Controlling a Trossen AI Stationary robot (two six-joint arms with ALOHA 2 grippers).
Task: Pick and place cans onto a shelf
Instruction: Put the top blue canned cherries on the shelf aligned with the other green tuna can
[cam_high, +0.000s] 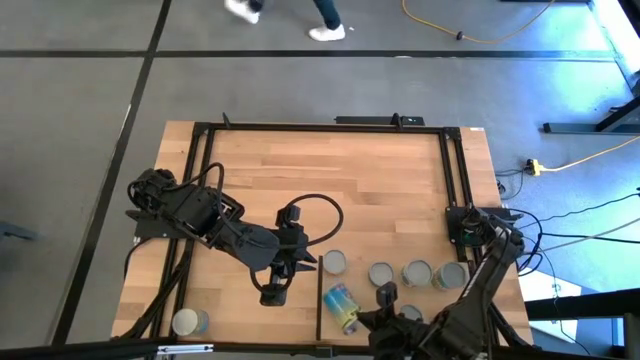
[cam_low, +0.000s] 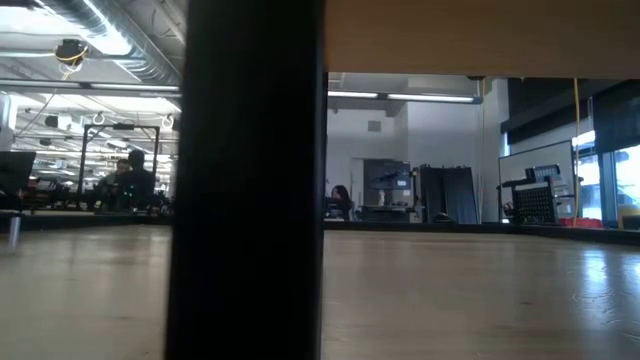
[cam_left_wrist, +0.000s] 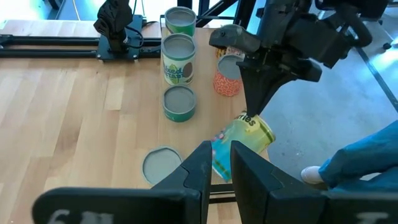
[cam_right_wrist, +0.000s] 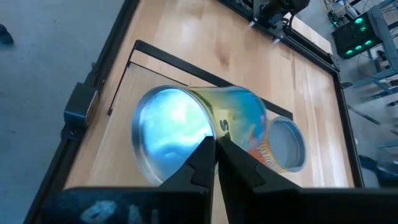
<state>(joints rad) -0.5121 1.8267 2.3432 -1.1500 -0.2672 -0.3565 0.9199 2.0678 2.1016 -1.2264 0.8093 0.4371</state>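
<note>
Blue and yellow, the tipped can (cam_high: 341, 306) lies on its side on the raised wooden shelf (cam_high: 330, 180), and my right gripper (cam_high: 385, 300) hovers just beside its end. In the right wrist view the fingers (cam_right_wrist: 208, 163) sit nearly together right in front of the shiny can lid, not around the body, so I judge nothing is held. The left gripper (cam_high: 272, 290) hangs on the other side of that can, its fingers (cam_left_wrist: 202, 168) a narrow gap apart and empty, with a silver-topped can (cam_high: 333, 262) close ahead of it.

Beyond the right gripper stand three upright cans (cam_high: 415, 273) in a row; one more can (cam_high: 188, 322) sits well apart, near the table corner behind the left arm.

For this step I'd spread the right fingers first, then line them across the can's round body rather than its lid, since a lying cylinder will likely roll if nudged end-on. I'd keep the left arm still to avoid crowding.
</note>
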